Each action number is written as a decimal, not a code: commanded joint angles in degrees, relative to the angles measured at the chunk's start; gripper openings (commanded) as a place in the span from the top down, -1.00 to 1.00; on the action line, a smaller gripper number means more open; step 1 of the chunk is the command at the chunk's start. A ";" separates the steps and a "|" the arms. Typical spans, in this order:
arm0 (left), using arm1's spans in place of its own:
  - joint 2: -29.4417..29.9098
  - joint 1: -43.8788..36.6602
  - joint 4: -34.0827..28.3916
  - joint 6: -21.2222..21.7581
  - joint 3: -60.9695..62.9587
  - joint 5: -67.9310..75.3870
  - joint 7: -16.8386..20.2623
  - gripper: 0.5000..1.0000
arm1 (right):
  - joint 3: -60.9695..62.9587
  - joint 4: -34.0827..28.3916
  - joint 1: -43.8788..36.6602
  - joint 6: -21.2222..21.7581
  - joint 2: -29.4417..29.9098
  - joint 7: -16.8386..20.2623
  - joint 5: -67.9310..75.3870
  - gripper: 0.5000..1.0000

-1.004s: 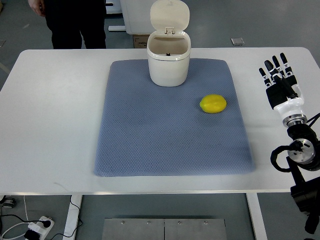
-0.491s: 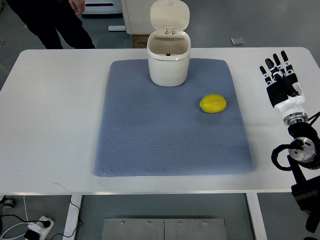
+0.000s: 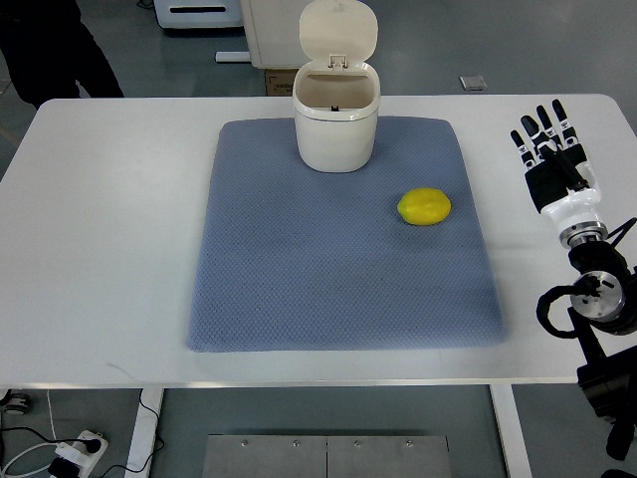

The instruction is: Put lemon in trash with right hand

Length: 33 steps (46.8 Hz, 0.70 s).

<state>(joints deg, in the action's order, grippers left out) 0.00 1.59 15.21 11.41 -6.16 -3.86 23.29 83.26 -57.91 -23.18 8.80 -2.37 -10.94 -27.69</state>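
Note:
A yellow lemon (image 3: pixel 424 207) lies on the right part of a blue-grey mat (image 3: pixel 338 269). At the mat's far edge stands a cream trash bin (image 3: pixel 335 118) with its flip lid tilted up and its mouth showing. My right hand (image 3: pixel 549 151) hovers over the white table to the right of the mat, fingers straight and spread, holding nothing. It is well apart from the lemon. The left arm does not show.
The white table (image 3: pixel 100 249) runs wide on both sides of the mat. A person in dark clothes (image 3: pixel 50 45) stands beyond the far left corner. A cabinet and a box sit on the floor behind the bin.
My right hand has shifted slightly and turned a little to the left. The person behind the table has walked off to the left.

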 commanded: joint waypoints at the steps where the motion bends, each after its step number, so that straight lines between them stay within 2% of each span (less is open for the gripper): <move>1: 0.00 -0.01 0.00 0.01 0.01 0.00 0.00 -1.00 | -0.11 0.96 -0.55 -0.01 0.00 0.04 0.79 -1.00; 26: 0.00 -0.01 0.00 0.01 0.01 0.00 0.00 -1.00 | -5.91 1.49 -2.04 -0.01 -0.18 -0.22 0.88 -1.00; 33: 0.00 -0.01 0.00 0.01 0.01 0.00 0.00 -1.00 | -11.09 1.49 -2.83 -0.01 -4.48 -0.22 0.79 -1.00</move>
<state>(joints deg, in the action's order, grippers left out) 0.00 1.65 15.21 11.43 -6.16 -3.86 23.29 74.77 -56.41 -25.61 8.80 -4.84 -11.16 -26.86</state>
